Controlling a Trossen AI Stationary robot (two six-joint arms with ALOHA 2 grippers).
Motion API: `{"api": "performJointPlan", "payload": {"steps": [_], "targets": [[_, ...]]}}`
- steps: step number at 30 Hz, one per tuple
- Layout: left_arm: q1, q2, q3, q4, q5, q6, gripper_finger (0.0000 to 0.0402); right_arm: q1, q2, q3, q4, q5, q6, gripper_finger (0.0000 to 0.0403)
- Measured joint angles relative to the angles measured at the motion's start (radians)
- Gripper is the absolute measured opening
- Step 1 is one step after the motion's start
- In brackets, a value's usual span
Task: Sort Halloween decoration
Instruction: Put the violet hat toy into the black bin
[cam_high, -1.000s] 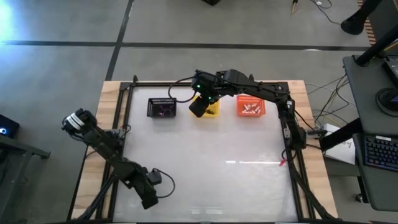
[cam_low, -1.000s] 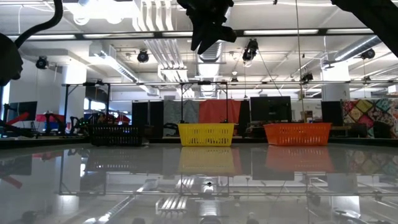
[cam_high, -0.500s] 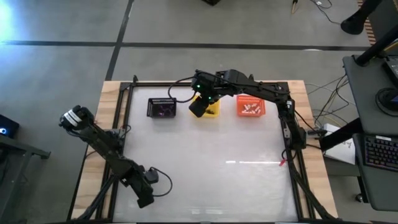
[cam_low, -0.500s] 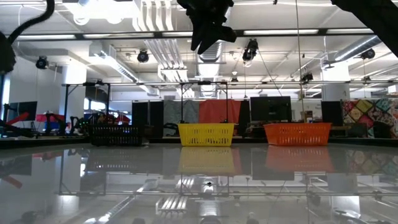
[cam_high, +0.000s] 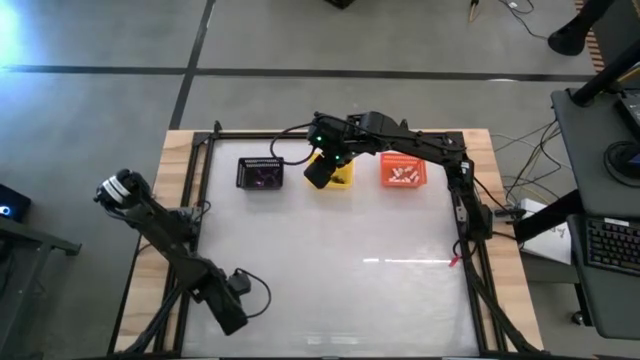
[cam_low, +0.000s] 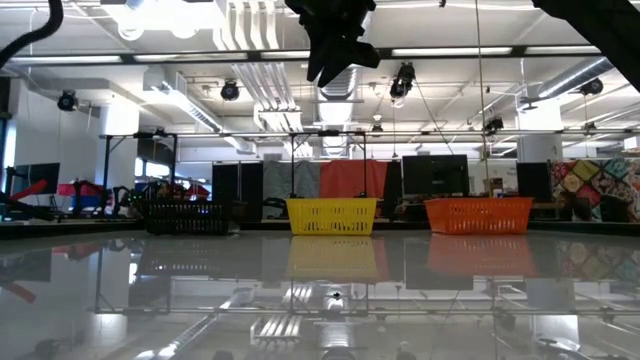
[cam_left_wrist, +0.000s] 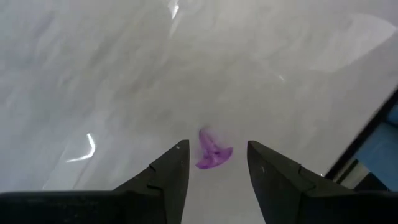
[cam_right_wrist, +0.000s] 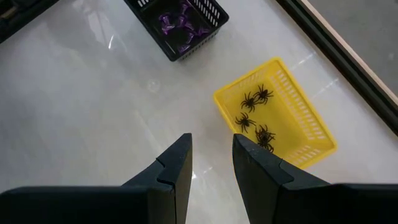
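In the left wrist view my left gripper (cam_left_wrist: 216, 155) is open near the table's near left corner (cam_high: 228, 318). It points steeply down. A small purple Halloween decoration (cam_left_wrist: 210, 154) lies on the white table between its fingertips, with a gap on either side. My right gripper (cam_high: 318, 172) hangs open and high over the near rim of the yellow basket (cam_right_wrist: 277, 112), with nothing between its fingers (cam_right_wrist: 211, 152). That basket holds several black spiders (cam_right_wrist: 255, 115). More purple decorations (cam_right_wrist: 180, 28) lie in the black basket (cam_high: 260, 173).
The black basket, the yellow basket (cam_high: 342, 172) and an orange basket (cam_high: 403, 172) with white pieces stand in a row along the far edge. A black frame (cam_high: 462, 230) runs around the white table top. The right arm (cam_low: 335, 50) hangs above the baskets in the low view.
My left gripper has moved a little toward the table's left edge, and its arm has drawn out of the low view's left side. My right gripper has kept still.
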Motion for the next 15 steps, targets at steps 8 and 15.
{"api": "performJointPlan", "payload": {"steps": [8,15], "targets": [[-0.002,0.058,0.001,0.011,0.042,-0.051,0.0146,0.0,0.0,0.0,0.0,0.0,0.0,0.0107],[-0.003,0.091,0.004,0.009,0.062,-0.049,0.0118,0.0,0.0,0.0,0.0,0.0,0.0,0.0107]]}}
